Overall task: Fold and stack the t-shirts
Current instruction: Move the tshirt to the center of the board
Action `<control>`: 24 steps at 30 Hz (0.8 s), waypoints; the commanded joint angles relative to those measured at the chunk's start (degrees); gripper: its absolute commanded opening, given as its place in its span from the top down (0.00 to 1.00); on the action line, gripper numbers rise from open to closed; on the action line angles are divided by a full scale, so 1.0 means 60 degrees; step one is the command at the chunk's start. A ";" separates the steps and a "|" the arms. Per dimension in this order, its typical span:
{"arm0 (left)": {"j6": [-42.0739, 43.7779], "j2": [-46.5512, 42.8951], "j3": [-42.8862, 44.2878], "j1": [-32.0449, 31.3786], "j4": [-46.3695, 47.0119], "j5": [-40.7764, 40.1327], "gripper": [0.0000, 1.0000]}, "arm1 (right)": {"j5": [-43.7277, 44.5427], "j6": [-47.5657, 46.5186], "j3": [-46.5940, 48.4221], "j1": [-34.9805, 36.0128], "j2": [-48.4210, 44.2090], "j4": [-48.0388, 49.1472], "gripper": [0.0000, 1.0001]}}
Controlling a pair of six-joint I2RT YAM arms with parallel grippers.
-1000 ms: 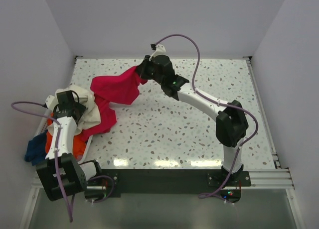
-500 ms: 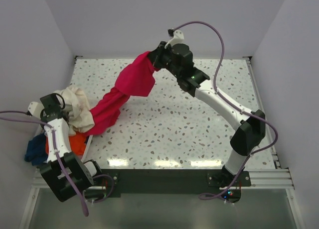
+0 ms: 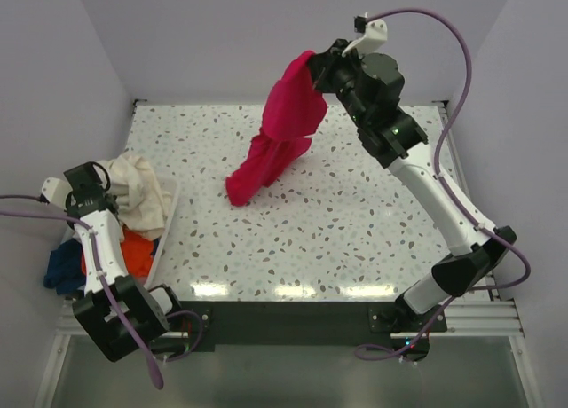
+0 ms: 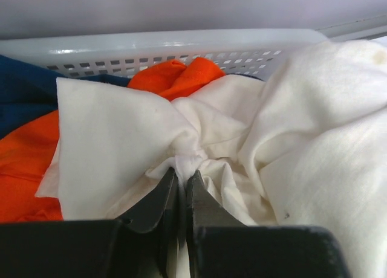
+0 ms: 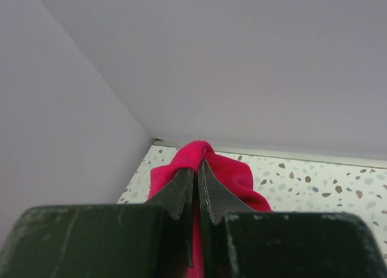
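On the surface [image 3: 373,239], at its left edge, sits a basket [image 4: 181,48] holding the orange shirt [image 4: 181,75] and blue shirt [image 4: 24,90]. The red shirt [image 3: 291,115] hangs bunched from the right hand [image 5: 196,169], which is clamped on its top. The left hand [image 4: 181,176] pinches a fold of the white shirt [image 4: 302,121]. Both pinches are thin, so either shirt may slip, and the white one may drag the orange out.

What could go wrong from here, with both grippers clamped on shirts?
1. The right gripper pinches only a small bunch of the red shirt, which hangs from it: it may slip.
2. The left gripper nips the cream shirt lying over the orange shirt in the basket: lifting may drag both out.
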 commanded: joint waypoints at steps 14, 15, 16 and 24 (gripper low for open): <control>0.0993 -0.1138 0.1930 0.0066 0.0185 0.0909 0.12 | 0.0492 -0.0769 -0.1263 -0.0114 -0.1357 -0.0393 1.00; 0.1052 -0.1211 0.1989 0.0023 0.0243 0.1101 0.11 | 0.0478 -0.0769 -0.1351 -0.0129 -0.1401 -0.0437 1.00; 0.1227 -0.1270 0.2018 -0.0152 0.0447 0.1292 0.11 | 0.0448 -0.0755 -0.1381 -0.0114 -0.1445 -0.0524 1.00; 0.1565 -0.1652 0.2941 -0.2144 0.1269 0.2493 0.14 | -0.0370 -0.0667 -0.0563 -0.0100 -0.1665 -0.1096 1.00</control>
